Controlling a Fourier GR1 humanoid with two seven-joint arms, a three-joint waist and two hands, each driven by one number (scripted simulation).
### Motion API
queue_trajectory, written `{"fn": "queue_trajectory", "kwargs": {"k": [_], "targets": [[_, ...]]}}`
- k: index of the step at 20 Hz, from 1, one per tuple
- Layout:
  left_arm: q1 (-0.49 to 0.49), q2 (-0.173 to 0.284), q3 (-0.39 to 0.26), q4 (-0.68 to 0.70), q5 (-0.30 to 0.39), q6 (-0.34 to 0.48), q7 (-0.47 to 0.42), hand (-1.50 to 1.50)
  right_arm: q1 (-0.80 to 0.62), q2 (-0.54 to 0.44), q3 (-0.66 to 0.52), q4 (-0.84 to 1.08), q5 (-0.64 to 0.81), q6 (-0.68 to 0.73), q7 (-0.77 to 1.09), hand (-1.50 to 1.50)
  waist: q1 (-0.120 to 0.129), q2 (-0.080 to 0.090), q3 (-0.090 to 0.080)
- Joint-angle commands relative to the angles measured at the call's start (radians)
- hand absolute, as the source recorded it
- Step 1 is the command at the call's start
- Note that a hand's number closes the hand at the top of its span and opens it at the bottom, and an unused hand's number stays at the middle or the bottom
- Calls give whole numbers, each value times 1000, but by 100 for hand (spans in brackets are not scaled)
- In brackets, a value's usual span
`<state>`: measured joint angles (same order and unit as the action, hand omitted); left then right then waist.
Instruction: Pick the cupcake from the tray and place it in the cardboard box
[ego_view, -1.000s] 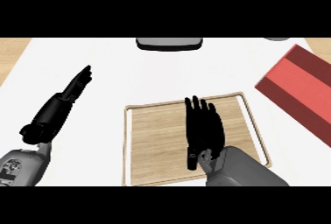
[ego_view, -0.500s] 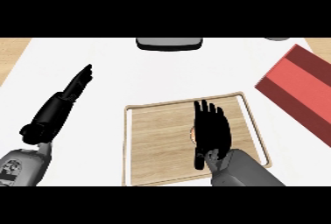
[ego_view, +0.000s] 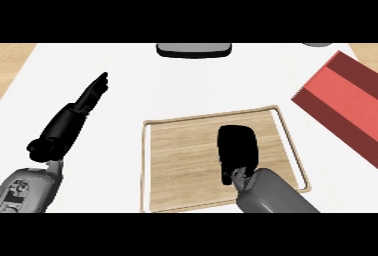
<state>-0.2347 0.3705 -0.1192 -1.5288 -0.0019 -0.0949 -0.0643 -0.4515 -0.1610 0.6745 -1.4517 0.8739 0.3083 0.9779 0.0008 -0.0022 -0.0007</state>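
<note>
A wooden tray (ego_view: 184, 165) with a raised rim lies on the white counter at centre. My right hand (ego_view: 238, 150) is over the tray's right half, its fingers curled downward into a compact shape. The cupcake is hidden under that hand, and no part of it shows. The box (ego_view: 341, 102) is red and flat, lying tilted at the right edge, apart from the tray. My left hand (ego_view: 88, 97) rests open on the counter at the left, fingers straight and pointing up and to the right.
A dark grey object (ego_view: 193, 49) sits at the counter's far edge, top centre. A small grey item (ego_view: 317, 44) shows at the top right. Bare white counter lies between the tray and the box.
My right hand's fingers, stretched flat over the tray before, have curled down, so the hand looks shorter. A brown bit seen beside it half a second ago is now covered. The left hand has shifted slightly to the right.
</note>
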Motion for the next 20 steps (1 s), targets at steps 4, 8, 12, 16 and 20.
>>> {"fn": "queue_trajectory", "kwargs": {"k": [4, 8, 12, 16, 20], "targets": [[-28, 7, 66, 53, -2, -62, -29, 0, 11, 11, 17, 2, 165, -22, -43, 150, -1, 2, 1], [-27, -42, 33, 71, -45, -21, -44, 0, 11, -68, -6, -44, 115, -76, -267, 150, -4, 4, 1], [-2, -41, 27, 2, -35, -13, -6, 0, 8, -187, -91, -36, -64, -168, -651, 150, 15, 11, 5], [22, -6, 53, -18, -14, -57, -4, 0, 40, -283, -157, -62, -52, -279, -834, 150, 4, 2, 2], [35, -22, 57, -27, -27, -46, 2, 0, 17, -376, -225, -234, -46, -205, -843, 150, -7, -2, 1]]}}
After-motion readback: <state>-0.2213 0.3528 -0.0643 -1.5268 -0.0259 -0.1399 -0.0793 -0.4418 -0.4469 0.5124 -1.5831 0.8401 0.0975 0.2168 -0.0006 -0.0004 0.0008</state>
